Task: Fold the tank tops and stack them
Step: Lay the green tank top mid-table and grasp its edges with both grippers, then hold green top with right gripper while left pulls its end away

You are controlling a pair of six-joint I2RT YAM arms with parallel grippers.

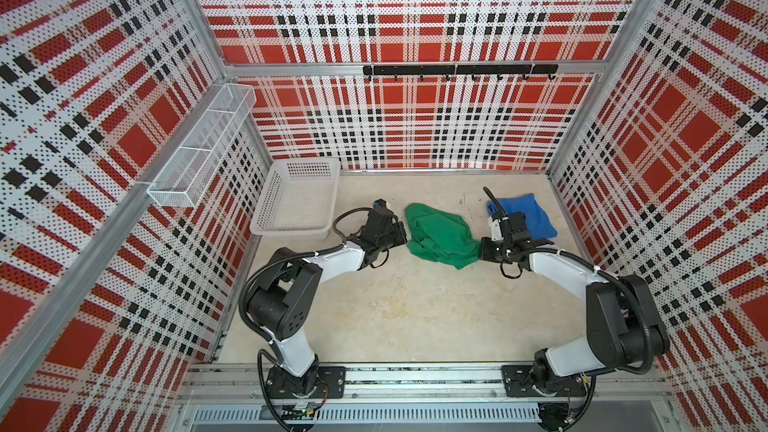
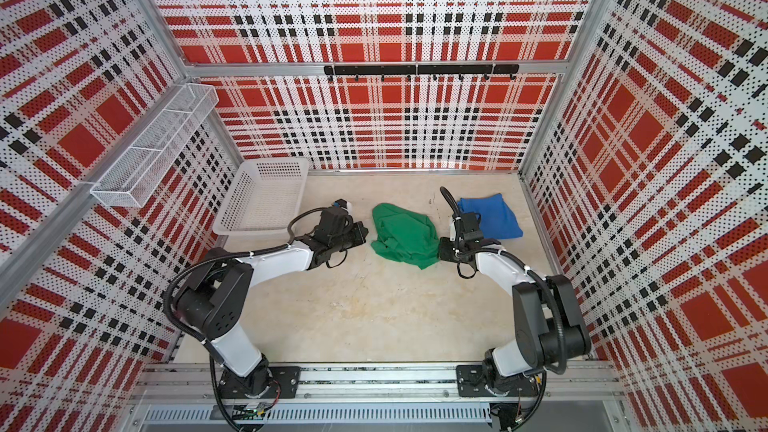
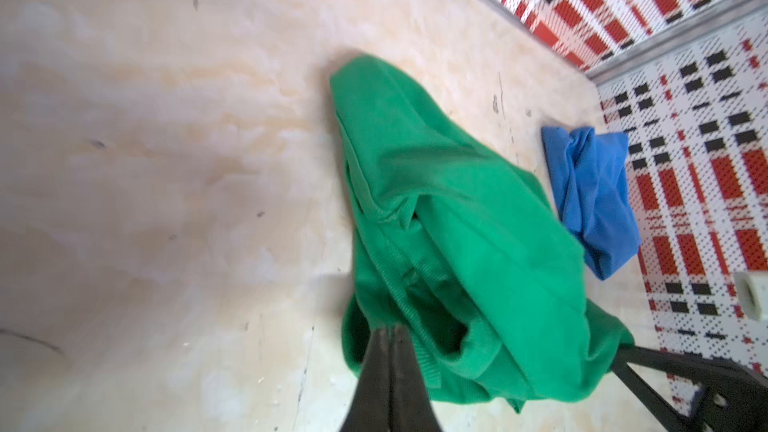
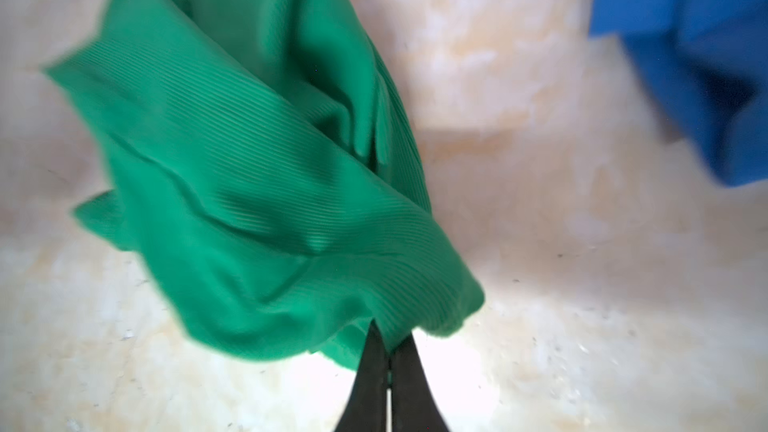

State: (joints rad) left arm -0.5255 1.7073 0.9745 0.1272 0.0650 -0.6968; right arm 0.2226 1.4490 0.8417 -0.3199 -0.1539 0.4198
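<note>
The green tank top [image 1: 440,234] [image 2: 405,236] lies crumpled mid-table in both top views, between my two grippers. My left gripper [image 1: 405,236] [image 3: 388,330] is at its left edge, jaws pressed together, empty, just above the green tank top [image 3: 457,222]. My right gripper [image 1: 480,249] [image 4: 390,336] is shut on the opposite corner of the green tank top [image 4: 249,180], with fabric pinched between its tips. The blue tank top [image 1: 528,216] [image 2: 494,218] [image 3: 594,193] [image 4: 685,35] lies bunched at the back right, partly hidden behind the right wrist.
A white perforated basket [image 1: 291,229] [image 2: 253,229] stands at the back left, just beyond the left wrist. A wire mesh shelf [image 1: 199,147] hangs on the left wall and a black hook rail [image 1: 457,70] on the back wall. Bare beige tabletop [image 1: 415,309] spreads in front.
</note>
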